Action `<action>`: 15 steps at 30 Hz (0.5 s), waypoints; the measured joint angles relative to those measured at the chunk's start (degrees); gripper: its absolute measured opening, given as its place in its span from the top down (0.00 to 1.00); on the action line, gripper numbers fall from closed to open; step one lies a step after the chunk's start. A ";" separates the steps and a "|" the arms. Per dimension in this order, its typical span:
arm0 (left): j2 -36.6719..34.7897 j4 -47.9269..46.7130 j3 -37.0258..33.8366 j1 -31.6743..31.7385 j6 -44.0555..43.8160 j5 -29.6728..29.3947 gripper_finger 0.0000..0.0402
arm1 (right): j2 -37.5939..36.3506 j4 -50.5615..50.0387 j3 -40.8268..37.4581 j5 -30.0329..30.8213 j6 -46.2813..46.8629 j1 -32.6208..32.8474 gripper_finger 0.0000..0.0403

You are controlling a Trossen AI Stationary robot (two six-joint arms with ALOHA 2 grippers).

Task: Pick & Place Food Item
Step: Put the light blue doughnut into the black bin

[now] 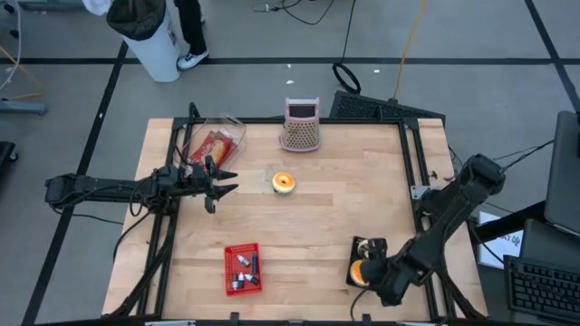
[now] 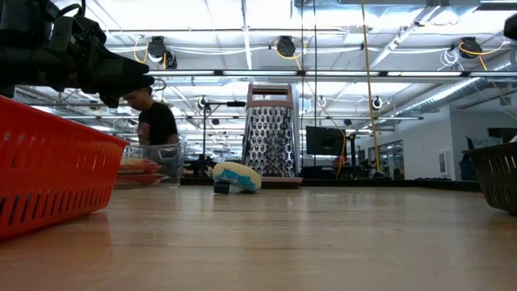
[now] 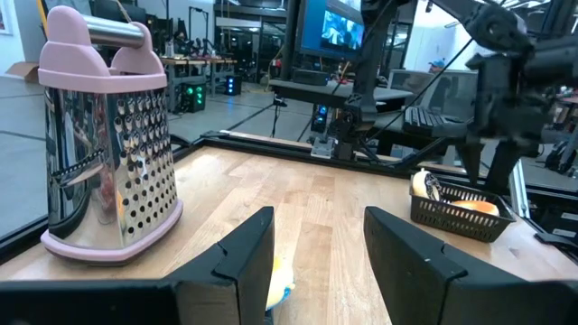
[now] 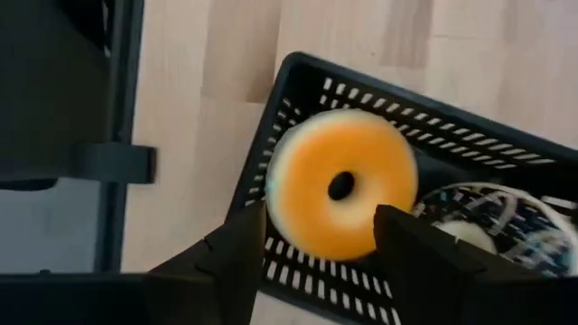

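An orange ring-shaped doughnut (image 4: pixel 341 185) lies in a black basket (image 4: pixel 298 81) at the table's near right corner. My right gripper (image 4: pixel 321 217) hangs over it, pointing down, open, one finger at each side of the doughnut's near rim. The same doughnut (image 1: pixel 360 270) shows beside my right gripper (image 1: pixel 370 276) in the high view. A second food item (image 1: pixel 284 182), yellow and white with a blue patch, rests on the table's middle. My left gripper (image 1: pixel 222 181) stands open and level just left of it, and the item (image 3: pixel 280 287) shows low between its fingers.
A pink-handled metal grater (image 1: pixel 301 124) stands at the far edge. A clear tub with red packets (image 1: pixel 216 145) sits at the far left, a red basket (image 1: pixel 242 269) near the front edge. A white object (image 4: pixel 479 226) shares the black basket. A person (image 2: pixel 153 121) stands behind the table.
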 joint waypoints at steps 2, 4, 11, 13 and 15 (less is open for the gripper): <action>0.00 0.00 0.00 0.00 0.00 0.00 0.56 | 1.49 0.40 -0.52 -0.03 -0.01 0.09 0.53; 0.00 0.01 0.00 0.02 0.00 0.01 0.56 | 2.54 0.46 -1.03 0.03 -0.25 0.03 0.54; -0.01 0.02 0.00 0.01 0.00 0.00 0.56 | 3.94 4.70 -2.25 -2.98 -0.19 -0.24 0.56; -0.02 0.03 0.00 0.02 0.00 0.00 0.56 | 3.98 5.30 -2.28 -3.05 -0.44 -0.24 0.56; 0.00 0.02 0.00 0.02 0.00 0.00 0.56 | 4.00 5.43 -2.28 -2.94 -0.76 -0.24 0.56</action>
